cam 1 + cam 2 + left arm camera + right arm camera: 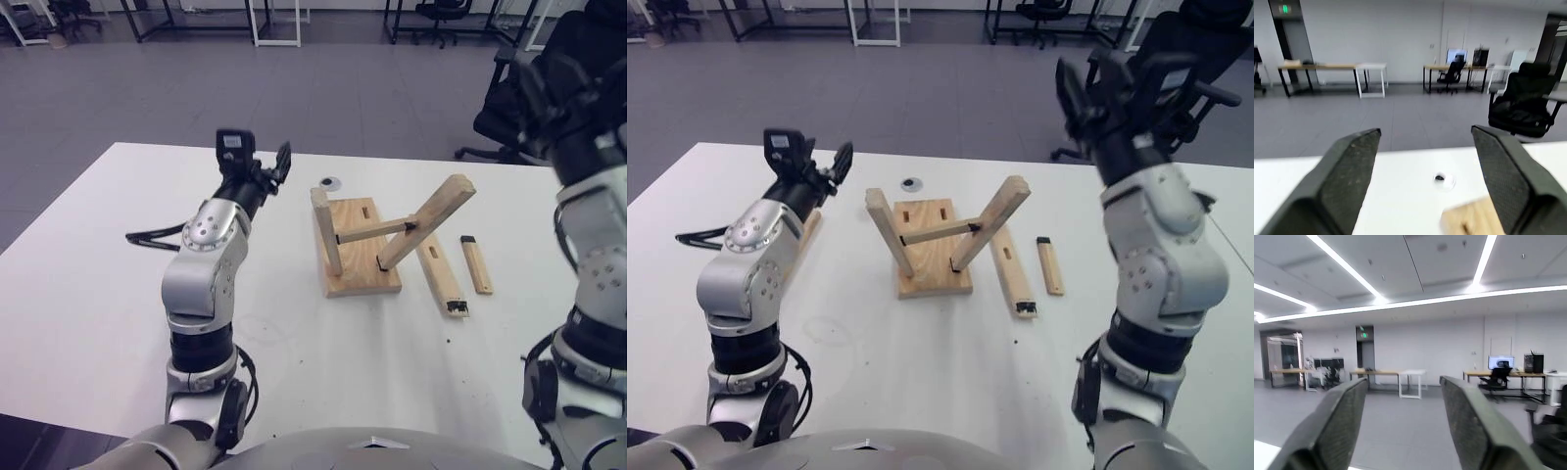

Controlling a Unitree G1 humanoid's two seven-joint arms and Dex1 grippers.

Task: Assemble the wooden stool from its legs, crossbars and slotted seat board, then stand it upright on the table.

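The slotted seat board (364, 262) lies flat on the white table. One leg (326, 230) stands up from its left side. A second leg (429, 221) leans steeply from its right side, and a crossbar (377, 232) joins the two. To the right, a loose leg (442, 277) and a short crossbar (477, 264) lie flat. My left gripper (272, 168) hovers open and empty, left of the board. The board's corner (1474, 220) shows between the left fingers (1352, 181). My right gripper (1092, 78) is raised high above the table's right side, open and empty.
A small round disc (330, 182) sits behind the board. A black cable (147, 238) sticks out from my left arm, and a tan wooden strip (809, 227) shows beside that arm. Black office chairs (505, 108) stand past the table's far right edge.
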